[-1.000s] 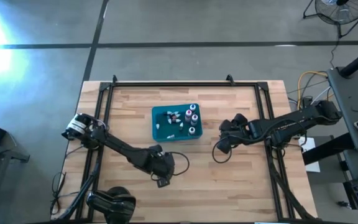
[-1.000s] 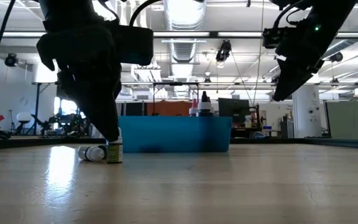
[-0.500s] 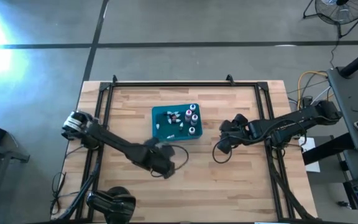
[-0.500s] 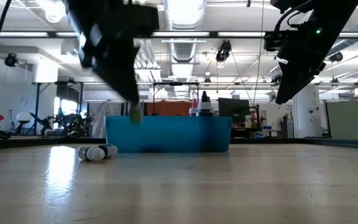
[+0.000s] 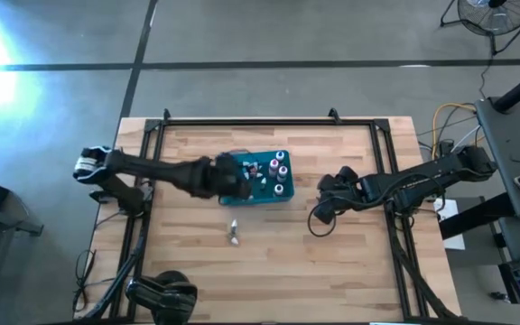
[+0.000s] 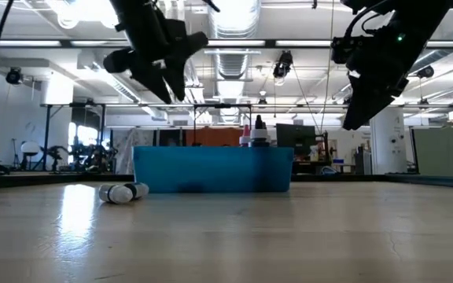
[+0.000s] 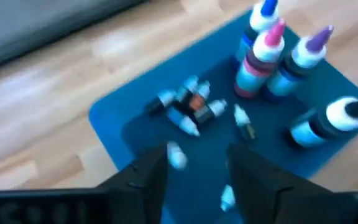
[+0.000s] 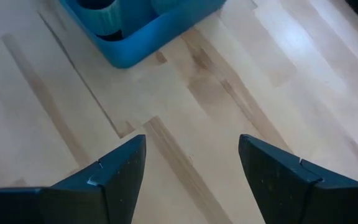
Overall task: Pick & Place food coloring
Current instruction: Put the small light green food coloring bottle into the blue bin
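The left pincer [image 5: 227, 178] is hovering over the teal bin [image 5: 283, 193], fingers apart and gripping nothing, above the food coloring bottles [image 7: 272, 59] standing inside. Two small bottles are lying on the bench [image 5: 332, 262] beside the bin. The right pincer [image 5: 317, 215] is waiting spread open near the bin.

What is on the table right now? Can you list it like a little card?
bin: teal bin mid-table, small bottles inside
upright bottles: cluster at one end of the bin
loose bottles: two, lying on the table, outside the bin
left end effector: above the bin, open, nothing between its fingers
right end effector: waiting beside the bin, open
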